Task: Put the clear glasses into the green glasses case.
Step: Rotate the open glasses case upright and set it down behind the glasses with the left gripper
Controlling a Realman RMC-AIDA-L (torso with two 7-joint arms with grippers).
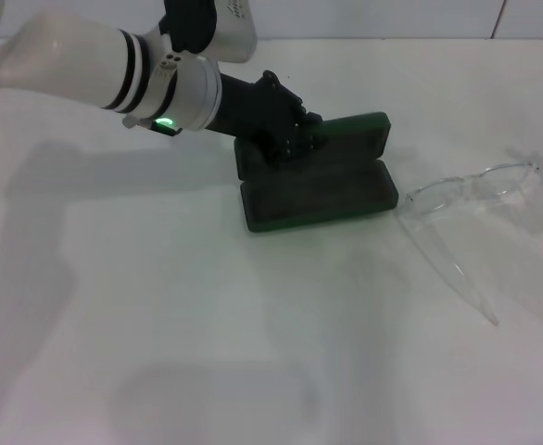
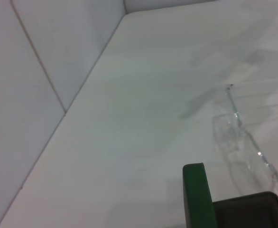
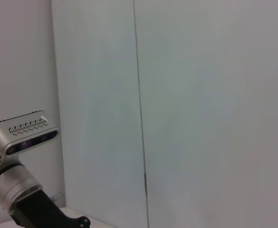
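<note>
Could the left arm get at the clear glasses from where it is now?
Probably yes: the left gripper is at the open green glasses case, and the clear glasses lie apart on bare table just beyond it, nothing between.

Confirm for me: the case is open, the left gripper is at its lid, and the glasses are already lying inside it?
Not quite. The head view shows the glasses lying on the table beside the case, not inside it. The rest holds: the case is open and the left gripper is at its lid.

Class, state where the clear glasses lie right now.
In the head view, the clear glasses lie on the table's right side, just right of the open green glasses case.
</note>
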